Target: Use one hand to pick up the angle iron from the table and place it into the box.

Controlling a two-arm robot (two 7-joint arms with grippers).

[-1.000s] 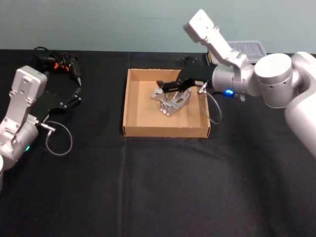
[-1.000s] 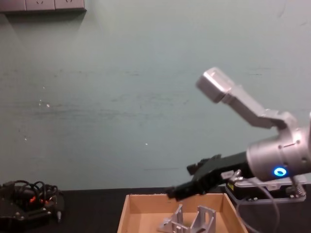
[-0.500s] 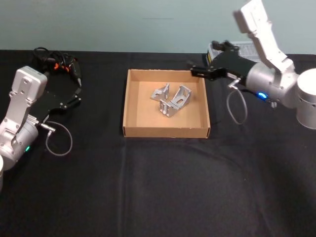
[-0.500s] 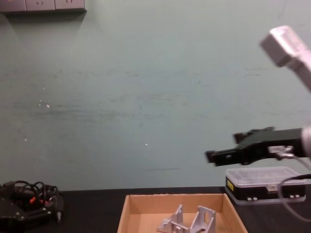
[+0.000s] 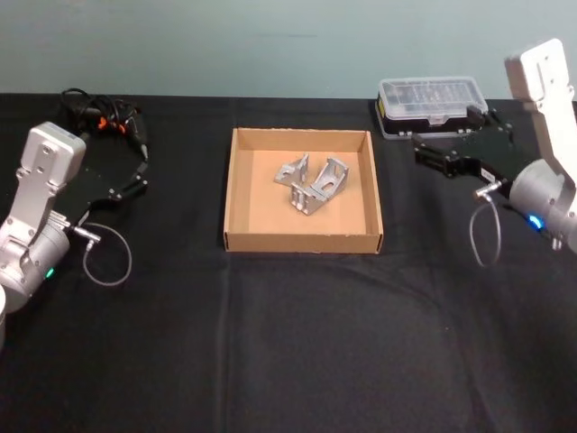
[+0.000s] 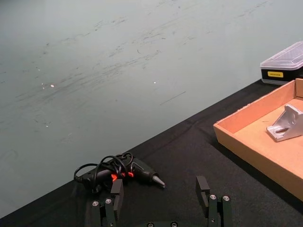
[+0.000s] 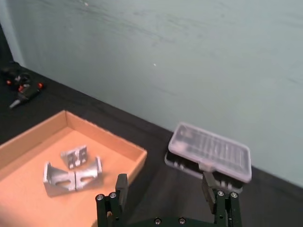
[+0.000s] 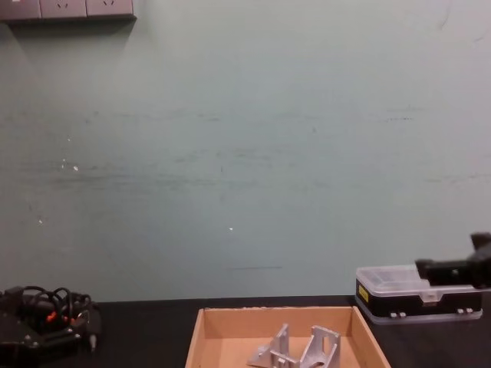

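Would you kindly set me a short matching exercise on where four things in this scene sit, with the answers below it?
Things:
1. angle irons
2. black case
3. corded tool
4. right gripper

Places:
A. far left of the table
B. inside the box
C. behind the box's far right corner
D. right of the box, open, holding nothing

Pairs: 1-B, 2-C, 3-A, 4-D

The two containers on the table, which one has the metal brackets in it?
The open tan cardboard box at the table's middle holds the silver angle irons. The other, a black case with a clear lid, sits shut behind it to the right.
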